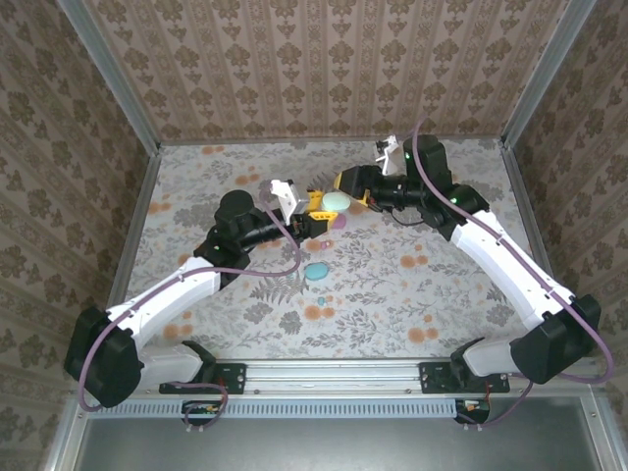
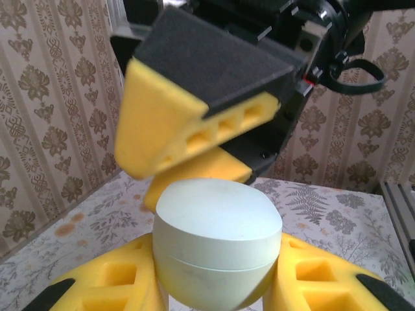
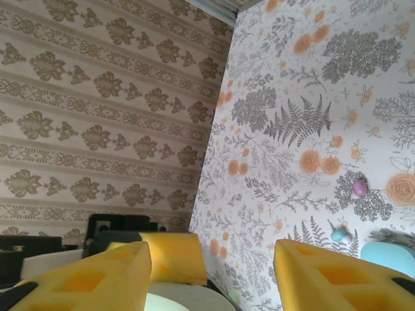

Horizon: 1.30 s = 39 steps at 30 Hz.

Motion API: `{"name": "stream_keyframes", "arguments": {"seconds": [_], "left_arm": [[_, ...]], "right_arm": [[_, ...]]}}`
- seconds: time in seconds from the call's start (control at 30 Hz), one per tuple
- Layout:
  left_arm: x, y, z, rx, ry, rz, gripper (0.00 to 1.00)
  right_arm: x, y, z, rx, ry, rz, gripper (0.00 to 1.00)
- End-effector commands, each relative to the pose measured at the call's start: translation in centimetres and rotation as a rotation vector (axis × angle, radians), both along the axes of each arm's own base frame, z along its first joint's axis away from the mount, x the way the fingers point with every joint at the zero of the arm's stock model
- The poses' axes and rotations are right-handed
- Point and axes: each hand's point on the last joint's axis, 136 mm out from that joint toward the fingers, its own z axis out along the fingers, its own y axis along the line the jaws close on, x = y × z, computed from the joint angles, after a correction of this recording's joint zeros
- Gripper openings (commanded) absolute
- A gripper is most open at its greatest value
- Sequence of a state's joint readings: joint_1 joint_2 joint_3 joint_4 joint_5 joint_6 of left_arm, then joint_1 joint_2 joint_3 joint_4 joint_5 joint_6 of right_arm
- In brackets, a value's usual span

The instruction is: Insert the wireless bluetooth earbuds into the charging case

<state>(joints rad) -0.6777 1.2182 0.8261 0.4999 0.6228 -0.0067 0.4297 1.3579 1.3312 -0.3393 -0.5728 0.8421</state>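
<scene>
My left gripper (image 1: pixel 322 209) is shut on a mint egg-shaped charging case (image 2: pixel 217 240), lid closed, held between its yellow foam fingers (image 2: pixel 107 285) above the middle of the table. My right gripper (image 1: pixel 347 186) hovers just over the case top (image 3: pixel 188 301), jaws open, one yellow finger (image 2: pixel 194 123) right above the lid. On the table lie a pinkish-purple earbud (image 3: pixel 360 188) and a bluish earbud (image 3: pixel 338 235).
A blue egg-shaped case (image 1: pixel 316 270) rests on the floral tablecloth (image 1: pixel 442 294) nearer the front, also at the right wrist view's edge (image 3: pixel 389 256). Patterned walls (image 1: pixel 314 69) close in the back and both sides.
</scene>
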Motion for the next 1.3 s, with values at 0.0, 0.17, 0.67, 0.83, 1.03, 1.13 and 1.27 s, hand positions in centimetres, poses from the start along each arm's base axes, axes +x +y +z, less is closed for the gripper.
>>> {"name": "stream_keyframes", "arguments": {"seconds": [0.0,0.17,0.67,0.83,1.03,1.13,1.27], "left_arm": [[0.5,0.2,1.8,-0.059,-0.027,0.016,0.29],[0.7,0.5,2.2,-0.083,-0.024,0.020,0.29],[0.7,0.5,3.3,-0.137,-0.008,0.006,0.29],[0.8,0.6,3.2,-0.140,0.000,0.015,0.29],[0.9,0.7,3.1,-0.140,0.009,0.025,0.29],[1.1,0.7,2.9,-0.137,0.013,0.029,0.29],[1.2,0.5,2.8,-0.132,0.019,0.027,0.29]], "right_arm": [[-1.1,0.2,1.4,0.068,-0.024,0.036,0.56],[-1.7,1.0,1.7,0.171,-0.011,0.078,0.59],[-2.4,2.0,2.4,0.383,0.030,0.177,0.56],[-2.8,1.6,2.5,0.399,0.024,0.176,0.56],[-3.1,1.5,2.8,0.413,0.019,0.185,0.55],[-3.3,1.3,3.0,0.415,0.015,0.186,0.55],[-3.5,1.4,3.2,0.418,0.011,0.197,0.53]]}}
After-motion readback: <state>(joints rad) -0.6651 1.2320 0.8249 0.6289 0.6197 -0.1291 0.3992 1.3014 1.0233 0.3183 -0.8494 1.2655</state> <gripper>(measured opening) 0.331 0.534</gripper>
